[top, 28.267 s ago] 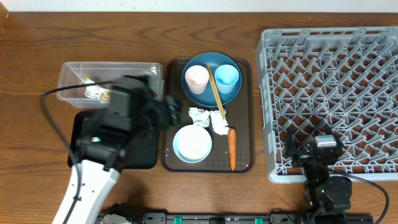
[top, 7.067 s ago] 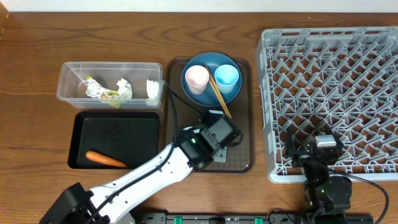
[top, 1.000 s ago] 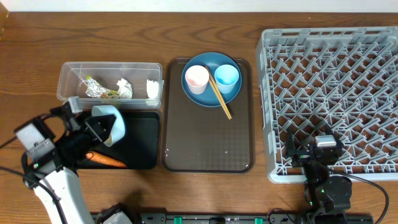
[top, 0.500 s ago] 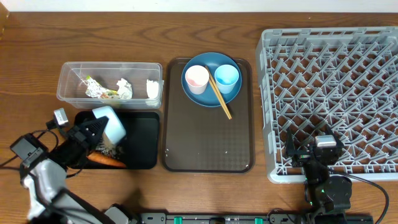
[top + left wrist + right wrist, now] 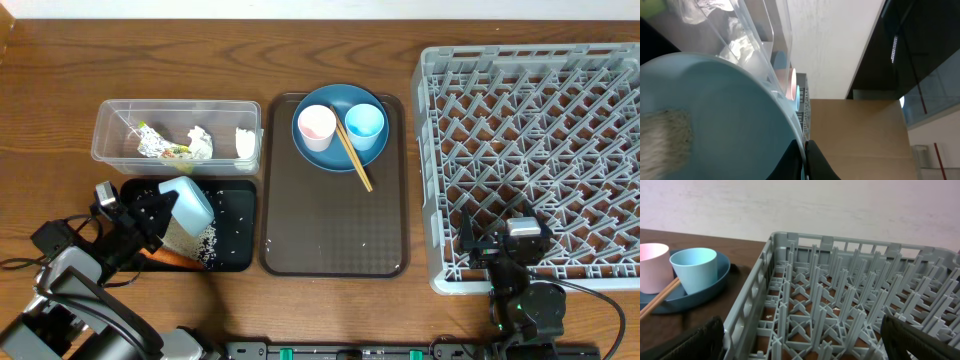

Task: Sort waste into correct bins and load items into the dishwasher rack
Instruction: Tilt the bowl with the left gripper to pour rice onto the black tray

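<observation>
At lower left, the left claw [image 5: 150,215] clamps the tilted pale blue bowl [image 5: 186,200], tipping rice [image 5: 205,243] into the black tray [image 5: 238,225]; the dishwasher rack [image 5: 540,150] likely comes next. The right claw [image 5: 800,340] gapes wide, empty.

Tilted pale bowl [image 5: 186,201], rice [image 5: 206,241] on black tray [image 5: 240,196]

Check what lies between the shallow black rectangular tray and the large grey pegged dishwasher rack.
The large brown rectangular serving tray fills that stretch, as the overhead view shows.
</observation>
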`<state>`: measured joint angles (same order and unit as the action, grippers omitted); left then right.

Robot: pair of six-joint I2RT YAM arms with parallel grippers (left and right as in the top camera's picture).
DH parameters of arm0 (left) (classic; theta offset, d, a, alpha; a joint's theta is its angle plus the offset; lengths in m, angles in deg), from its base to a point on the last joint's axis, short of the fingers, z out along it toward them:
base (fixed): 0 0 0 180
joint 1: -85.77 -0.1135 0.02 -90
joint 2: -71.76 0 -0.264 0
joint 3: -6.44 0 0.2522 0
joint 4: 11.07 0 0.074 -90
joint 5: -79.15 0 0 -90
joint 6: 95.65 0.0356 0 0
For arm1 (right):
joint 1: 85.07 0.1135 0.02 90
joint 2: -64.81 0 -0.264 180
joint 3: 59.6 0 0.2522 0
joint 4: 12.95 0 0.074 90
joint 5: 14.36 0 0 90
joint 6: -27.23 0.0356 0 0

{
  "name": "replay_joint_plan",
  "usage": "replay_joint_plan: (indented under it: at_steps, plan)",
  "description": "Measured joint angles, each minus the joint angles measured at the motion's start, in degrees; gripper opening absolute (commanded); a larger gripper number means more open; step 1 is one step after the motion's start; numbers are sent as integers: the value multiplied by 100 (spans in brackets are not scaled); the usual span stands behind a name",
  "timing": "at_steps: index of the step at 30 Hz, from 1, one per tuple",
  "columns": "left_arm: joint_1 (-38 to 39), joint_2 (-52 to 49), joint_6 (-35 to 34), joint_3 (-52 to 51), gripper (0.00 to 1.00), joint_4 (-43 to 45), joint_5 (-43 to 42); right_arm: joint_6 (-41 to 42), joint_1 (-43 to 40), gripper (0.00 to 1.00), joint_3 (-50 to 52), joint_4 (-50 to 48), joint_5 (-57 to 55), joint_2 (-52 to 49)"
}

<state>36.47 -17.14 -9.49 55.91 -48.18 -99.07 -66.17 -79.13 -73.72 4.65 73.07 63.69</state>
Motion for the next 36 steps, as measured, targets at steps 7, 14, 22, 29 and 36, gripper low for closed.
replay_joint_plan:
  at_steps: [7,14,22,29,36]
  plan:
    - [0,286,-476,-2,6,-33,-17,0,0,99,0,0,0,0]
    - [249,855,-931,0,6,-55,-22,0,0,99,0,0,0,0]
    - [326,1331,-1255,0,6,374,-39,0,0,99,0,0,0,0]
    - [407,1338,-1416,0,6,105,-35,0,0,99,0,0,0,0]
    - [444,1338,-1521,-2,6,297,-39,0,0,99,0,2,0,0]
